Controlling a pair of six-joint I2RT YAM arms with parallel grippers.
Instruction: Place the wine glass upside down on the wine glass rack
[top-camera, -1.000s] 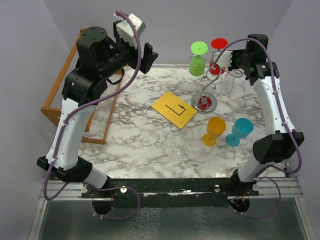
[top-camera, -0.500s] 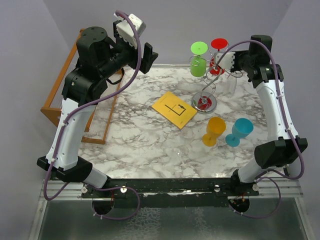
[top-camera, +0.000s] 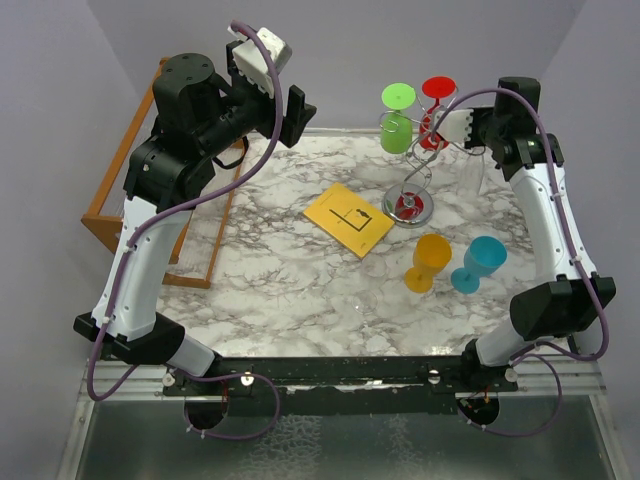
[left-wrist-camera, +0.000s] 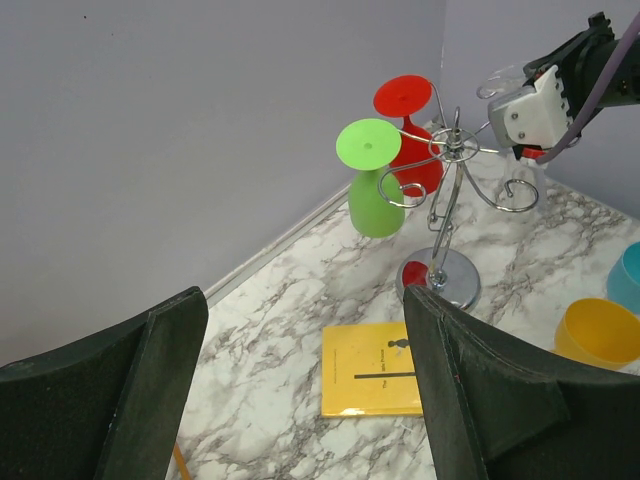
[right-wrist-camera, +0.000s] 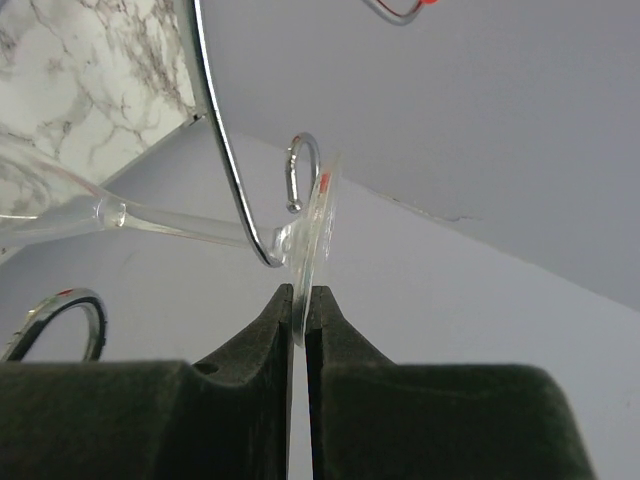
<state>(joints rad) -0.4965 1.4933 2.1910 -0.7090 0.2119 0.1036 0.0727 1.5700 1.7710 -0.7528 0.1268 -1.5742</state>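
Right wrist view is the only one that really shows the grip: the right hand (right-wrist-camera: 300, 303) is clenched on the rim of the clear wine glass (right-wrist-camera: 318, 215) foot, fingers pinched nearly together with just the thin disc between them. The stem runs off to the left and lies against a curled arm of the wine glass rack (right-wrist-camera: 224, 140), right by the foot. From the top view the glass is barely visible, just a faint clear shape on the rack's right side.

Left wrist view gives the best look at the whole rack: a green glass (left-wrist-camera: 371, 185) and a red glass (left-wrist-camera: 408, 130) hang on it upside down.

The table (top-camera: 290, 280) is white marble with grey veins, lavender walls behind. A yellow booklet (top-camera: 349, 219), an orange cup (top-camera: 430, 262) and a blue glass (top-camera: 482, 262) sit on it, and a wooden rack (top-camera: 110, 200) is at the left edge.

Left hand (left-wrist-camera: 305, 300) is raised, spread wide, holding nothing.
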